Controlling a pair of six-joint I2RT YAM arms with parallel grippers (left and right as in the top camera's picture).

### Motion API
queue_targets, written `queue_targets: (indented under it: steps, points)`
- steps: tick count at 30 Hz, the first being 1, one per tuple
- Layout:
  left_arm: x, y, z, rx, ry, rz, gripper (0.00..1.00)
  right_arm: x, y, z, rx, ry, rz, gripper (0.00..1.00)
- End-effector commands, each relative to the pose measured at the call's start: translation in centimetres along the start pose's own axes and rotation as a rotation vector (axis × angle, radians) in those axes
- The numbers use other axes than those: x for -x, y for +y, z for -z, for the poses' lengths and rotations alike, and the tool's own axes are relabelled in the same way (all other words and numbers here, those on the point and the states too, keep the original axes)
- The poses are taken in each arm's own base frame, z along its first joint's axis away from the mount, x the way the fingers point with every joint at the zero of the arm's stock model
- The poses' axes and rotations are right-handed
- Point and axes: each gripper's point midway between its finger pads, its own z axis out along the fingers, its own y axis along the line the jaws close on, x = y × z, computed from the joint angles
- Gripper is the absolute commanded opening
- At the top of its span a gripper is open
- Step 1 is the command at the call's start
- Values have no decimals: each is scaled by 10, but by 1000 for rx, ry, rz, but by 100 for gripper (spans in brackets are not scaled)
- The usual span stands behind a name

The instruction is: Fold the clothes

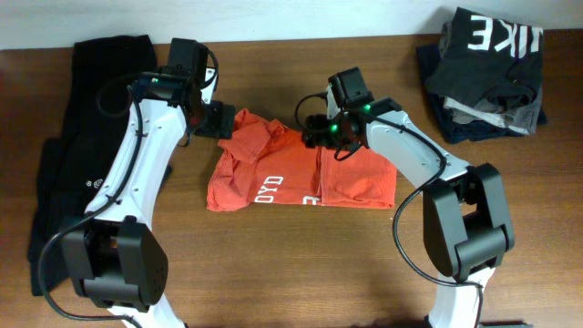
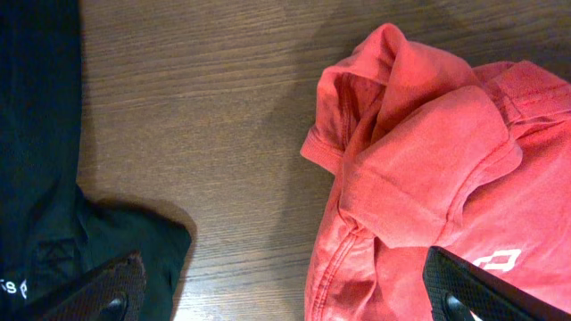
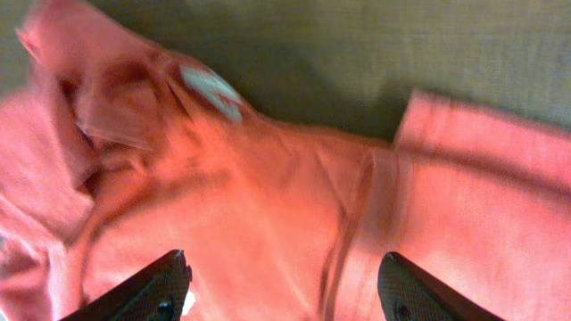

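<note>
T-shirt [image 1: 355, 182], red-orange, white lettering along the near edge: lies at the centre of the worktop [image 1: 273, 273]. Right half flat, with a straight crease down the middle. Upper-left corner bunched into raised, rumpled folds.

Right gripper [image 3: 281, 290]: jaws set well apart, nothing clamped between them. Hangs directly over the cloth at the upper middle edge of the T-shirt, beside the bunched part. Wrist view blurred; contact with the cloth cannot be told.

Left gripper [image 2: 290, 294]: jaws spread fully wide, holding nothing. Hangs over bare wood just beside the bunched left corner of the T-shirt. One finger [image 2: 473, 290] above the red cloth, the other near the hem of the long black garment [image 1: 82, 137].

Long black garment: spread along the left side of the worktop, apart from the T-shirt.

Folded stack [image 1: 487, 77], dark and grey, white block letters on top: at the far right corner, well apart from the T-shirt.
</note>
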Motion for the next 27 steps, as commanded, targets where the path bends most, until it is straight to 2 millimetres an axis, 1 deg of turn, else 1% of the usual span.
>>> queue_targets:
  steps: [1, 4, 6, 7, 9, 11, 15, 18, 21, 22, 24, 27]
  points:
    - [1, 0, 0, -10, 6, -13, 99, 7, -7, 15, -3, -3, 15, 72]
    - [-6, -1, -6, -11, 27, -15, 99, 10, -18, 31, -17, -3, 14, 72]
    - [-13, -8, -14, -46, 53, -49, 99, 13, -26, 44, -25, -10, 16, 73]
    - [-18, -21, -19, -123, 68, -114, 99, 15, -31, 53, -29, -18, 17, 73]
    - [-24, -41, -28, -246, 83, -213, 99, 19, -37, 66, -34, -33, 19, 73]
    - [-28, -50, -36, -305, 101, -255, 99, 20, -41, 75, -38, -43, 37, 74]
    - [-39, -50, -56, -326, 154, -304, 99, 16, -51, 89, -52, -34, 44, 75]
    - [-47, -44, -69, -337, 190, -324, 99, 9, -57, 94, -63, -7, 48, 76]
    - [-54, -34, -81, -340, 220, -310, 99, 2, -62, 96, -72, 25, 48, 76]
    - [-55, -33, -84, -363, 223, -318, 99, 1, -64, 96, -77, 29, 45, 76]
    - [-64, -42, -89, -489, 226, -351, 99, -1, -67, 97, -86, 36, 37, 76]
    - [-70, -52, -94, -592, 227, -363, 99, -1, -69, 97, -98, 34, 37, 76]
